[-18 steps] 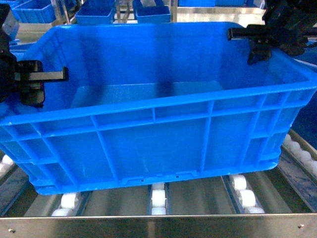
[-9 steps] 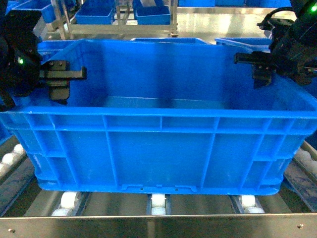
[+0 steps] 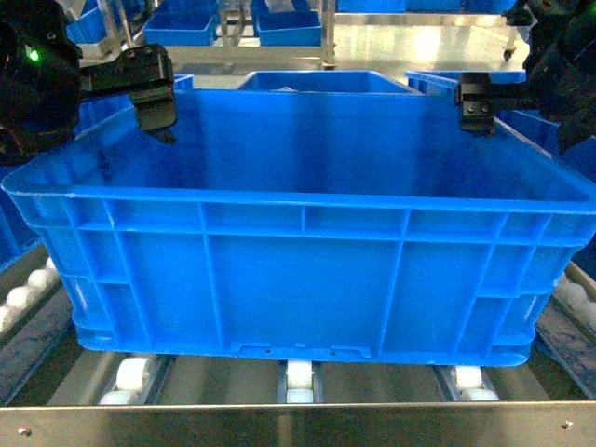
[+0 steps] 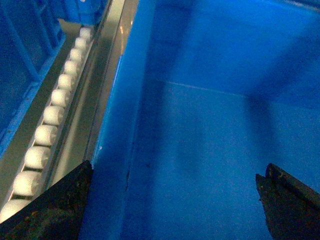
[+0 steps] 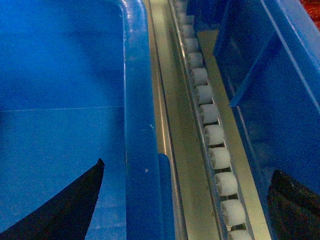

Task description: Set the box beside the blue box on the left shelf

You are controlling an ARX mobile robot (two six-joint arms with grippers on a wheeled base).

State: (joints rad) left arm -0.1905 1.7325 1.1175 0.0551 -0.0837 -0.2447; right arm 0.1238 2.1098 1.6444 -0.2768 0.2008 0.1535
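Nearest in the head view is the flat metal front lip of the grey steel-framed roller shelf (image 3: 298,424), with tracks of small white roller wheels (image 3: 298,380) running back from it. On those rollers, just behind the lip, sits the large bright-blue rectangular plastic crate (image 3: 298,279), level, its ribbed front wall facing the camera and its thick rolled rim all round.

Above the crate's far left corner hangs the left gripper (image 3: 154,98), black, clear of the rim; the left wrist view shows its fingers (image 4: 55,205) spread wide, one outside the crate's left wall over the roller track and one over the smooth inner floor, gripping nothing. Above the far right corner hangs the right gripper (image 3: 477,104); the right wrist view shows its fingers (image 5: 65,210) likewise wide apart, straddling the crate's right rim without holding it.

Beside the crate on the right stands another blue plastic box (image 5: 280,90), across a roller track. Behind the crate more blue bins (image 3: 317,82) sit on the shelf, and farther back still others (image 3: 182,26) on another rack.
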